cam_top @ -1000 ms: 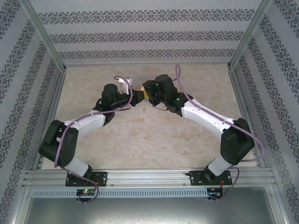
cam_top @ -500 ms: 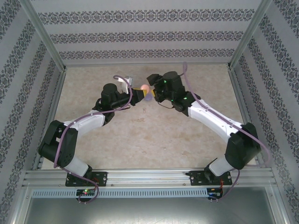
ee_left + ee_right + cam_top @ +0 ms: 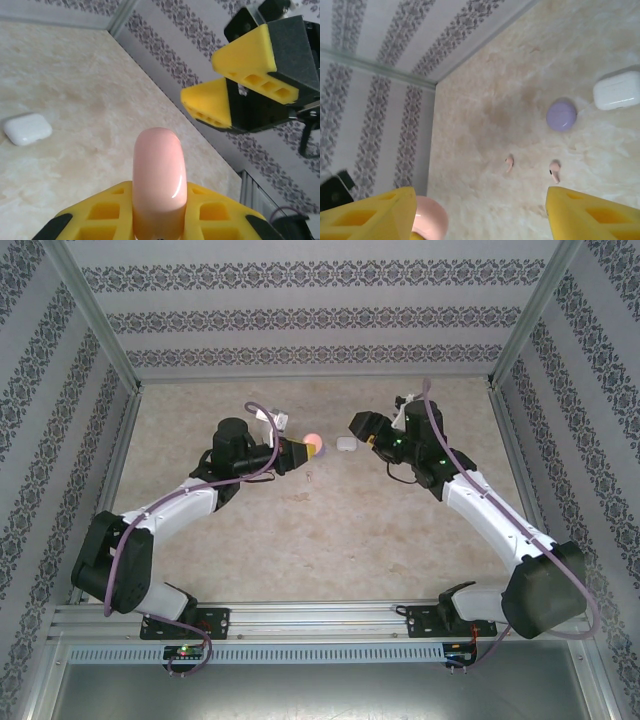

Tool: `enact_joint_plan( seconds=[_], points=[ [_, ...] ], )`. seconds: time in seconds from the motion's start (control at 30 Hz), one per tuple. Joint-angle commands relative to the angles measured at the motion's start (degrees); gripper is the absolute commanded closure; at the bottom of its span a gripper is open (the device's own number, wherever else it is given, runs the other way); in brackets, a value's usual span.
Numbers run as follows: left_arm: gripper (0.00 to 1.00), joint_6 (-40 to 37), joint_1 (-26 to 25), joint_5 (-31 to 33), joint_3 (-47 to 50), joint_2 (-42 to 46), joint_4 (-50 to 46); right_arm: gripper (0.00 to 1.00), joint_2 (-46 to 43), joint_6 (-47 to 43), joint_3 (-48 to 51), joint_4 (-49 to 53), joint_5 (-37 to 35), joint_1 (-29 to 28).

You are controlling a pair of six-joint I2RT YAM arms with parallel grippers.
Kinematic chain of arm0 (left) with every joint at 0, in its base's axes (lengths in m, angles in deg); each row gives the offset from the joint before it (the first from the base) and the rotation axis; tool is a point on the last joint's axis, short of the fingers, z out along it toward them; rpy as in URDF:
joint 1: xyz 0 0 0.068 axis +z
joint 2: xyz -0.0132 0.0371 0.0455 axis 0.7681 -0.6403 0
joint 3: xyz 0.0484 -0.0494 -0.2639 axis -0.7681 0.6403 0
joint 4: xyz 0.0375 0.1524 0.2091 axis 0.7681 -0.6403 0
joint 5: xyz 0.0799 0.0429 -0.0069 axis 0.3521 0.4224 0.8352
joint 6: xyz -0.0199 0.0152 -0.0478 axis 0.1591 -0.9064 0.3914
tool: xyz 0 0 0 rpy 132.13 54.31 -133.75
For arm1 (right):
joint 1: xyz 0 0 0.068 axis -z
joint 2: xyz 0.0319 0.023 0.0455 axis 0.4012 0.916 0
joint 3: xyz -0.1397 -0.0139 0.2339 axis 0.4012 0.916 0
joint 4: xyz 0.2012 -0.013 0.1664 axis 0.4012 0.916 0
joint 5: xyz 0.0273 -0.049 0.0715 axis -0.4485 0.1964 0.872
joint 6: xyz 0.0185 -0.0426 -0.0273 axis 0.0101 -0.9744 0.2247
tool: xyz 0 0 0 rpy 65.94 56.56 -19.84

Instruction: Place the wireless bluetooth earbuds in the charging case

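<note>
My left gripper point(image 3: 298, 448) is shut on a pale pink charging case point(image 3: 313, 445), held above the table. In the left wrist view the case point(image 3: 159, 175) stands up between the yellow jaws, and its lid looks closed. My right gripper point(image 3: 360, 428) hangs open just to the right of the case, empty, and shows in the left wrist view as well point(image 3: 202, 80). Two pale pink earbuds point(image 3: 509, 163) point(image 3: 554, 169) lie loose on the table below. The pink case point(image 3: 427, 220) sits by the left finger point(image 3: 375, 212) in the right wrist view.
A white case point(image 3: 346, 444) point(image 3: 617, 90) and a round purple case point(image 3: 561, 115) lie on the table near the earbuds. The white case also appears at the left of the left wrist view point(image 3: 27, 129). Patterned walls and a metal frame point(image 3: 110, 350) enclose the table.
My right gripper has opened, let go of the pink case and drawn back to the right. The left gripper keeps hold of the case and has shifted slightly back.
</note>
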Motion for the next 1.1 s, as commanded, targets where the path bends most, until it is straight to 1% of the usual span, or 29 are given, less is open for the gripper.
enact_joint_plan(
  seconds=[0.0, 0.13, 0.23, 0.33, 0.53, 0.83, 0.93, 1.07],
  points=[
    [1.00, -1.8, -0.3, -5.5, -3.2, 2.0, -4.8, 0.31, -0.2, -15.8, -0.7, -2.0, 11.8, -0.2],
    [1.00, -1.0, -0.3, -7.9, -6.2, 1.3, -6.0, 0.32, 0.0, -21.8, -0.8, -2.3, 15.8, -0.7],
    [1.00, 0.3, -0.3, -10.1, -8.5, -0.2, -5.5, 0.32, 1.1, -23.4, -1.5, -2.7, 17.4, -1.4],
    [1.00, 0.6, -0.3, -11.0, -10.1, -1.4, -5.8, 0.33, 2.1, -24.4, -2.3, -2.7, 17.2, -2.6],
    [1.00, 1.2, -0.3, -11.1, -10.3, -2.2, -5.0, 0.34, 3.3, -24.7, -3.4, -3.0, 15.9, -4.3],
    [1.00, 1.1, -0.3, -12.1, -10.2, -2.8, -5.0, 0.36, 5.0, -23.7, -4.6, -3.7, 12.6, -4.6],
    [1.00, 1.2, -0.4, -12.6, -10.1, -2.4, -4.9, 0.39, 6.1, -23.2, -3.8, -3.8, 10.5, -3.6],
    [1.00, 1.5, -0.4, -13.3, -10.1, -1.5, -4.5, 0.44, 6.9, -21.9, -1.1, -4.8, 8.2, -0.7]
  ],
)
